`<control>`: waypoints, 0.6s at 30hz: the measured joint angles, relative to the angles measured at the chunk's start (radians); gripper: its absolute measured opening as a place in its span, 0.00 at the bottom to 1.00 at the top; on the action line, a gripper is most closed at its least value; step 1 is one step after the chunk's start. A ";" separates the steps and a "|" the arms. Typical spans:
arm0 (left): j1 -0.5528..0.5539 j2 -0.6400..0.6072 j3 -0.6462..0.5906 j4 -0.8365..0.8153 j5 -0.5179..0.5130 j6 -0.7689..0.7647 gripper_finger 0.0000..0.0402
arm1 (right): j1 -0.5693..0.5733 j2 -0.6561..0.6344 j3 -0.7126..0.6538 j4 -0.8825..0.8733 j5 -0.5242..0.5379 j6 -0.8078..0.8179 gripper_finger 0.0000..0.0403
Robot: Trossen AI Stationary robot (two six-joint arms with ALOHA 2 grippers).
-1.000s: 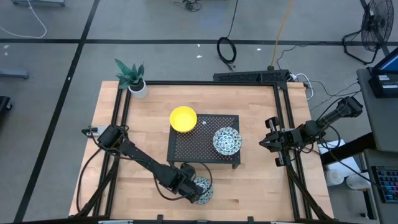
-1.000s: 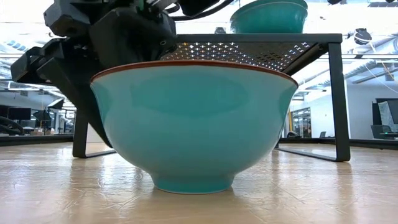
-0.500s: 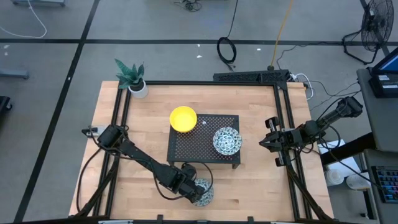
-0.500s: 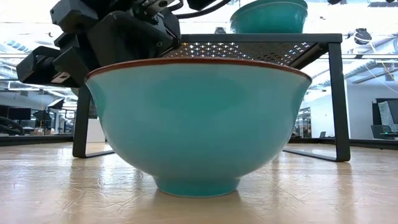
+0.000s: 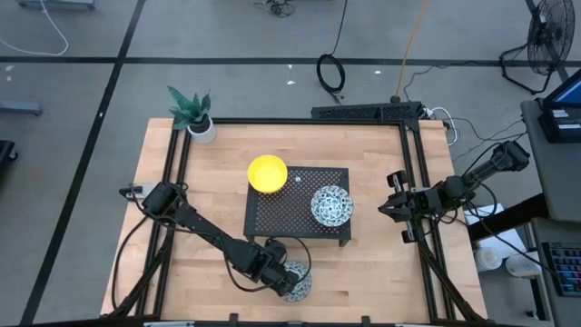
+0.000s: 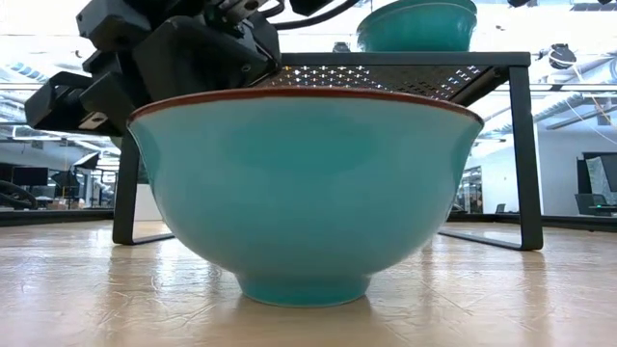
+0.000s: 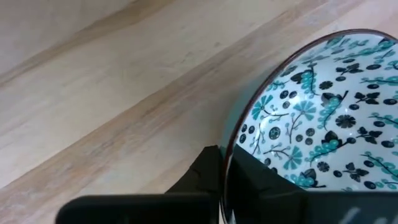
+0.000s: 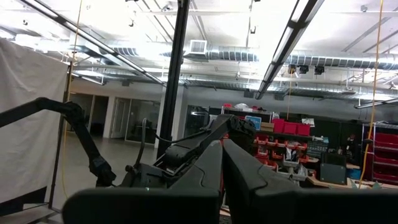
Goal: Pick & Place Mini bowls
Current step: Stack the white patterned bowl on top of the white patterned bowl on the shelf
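Observation:
A mini bowl, white with a blue-green pattern inside (image 7: 323, 106) and teal outside (image 6: 308, 183), stands on its foot (image 6: 304, 287) on the wooden table near the front edge (image 5: 296, 280). My left gripper (image 5: 283, 275) is shut on its rim. A second patterned mini bowl (image 5: 332, 205) sits on the black perforated rack (image 5: 281, 213). A yellow mini bowl (image 5: 268, 173) rests at the rack's far left corner. My right gripper (image 5: 383, 209) is shut and held up at the table's right edge, touching nothing. My left gripper pinches the bowl's red-brown rim (image 7: 235, 140) on the side toward the table's left, one finger inside (image 7: 267, 180) and one outside (image 7: 205, 171). The fingers come from above, slanting in from the left. The bowl stands upright with its foot on the table.
A potted green plant (image 5: 195, 113) stands at the far left corner. The rack's legs (image 6: 521, 154) stand just behind the held bowl. Bare wood (image 5: 209, 182) lies left of the rack, and more (image 5: 381, 263) lies to the right of it.
My left gripper has shut on the bowl's rim. In doing so it nudged the bowl a little toward the near edge; the bowl stays upright on the table.

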 joint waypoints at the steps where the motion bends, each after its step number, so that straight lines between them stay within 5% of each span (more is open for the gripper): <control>1: 0.000 0.000 0.000 0.000 0.000 0.000 0.03 | 0.000 0.000 0.000 0.000 0.000 0.000 0.00; 9: 0.000 0.000 -0.001 -0.006 0.004 0.004 0.11 | 0.000 0.000 0.000 0.000 0.000 0.000 0.00; 18: 0.000 0.000 -0.001 -0.001 0.000 0.022 0.03 | 0.000 0.000 0.000 -0.003 0.000 0.000 0.00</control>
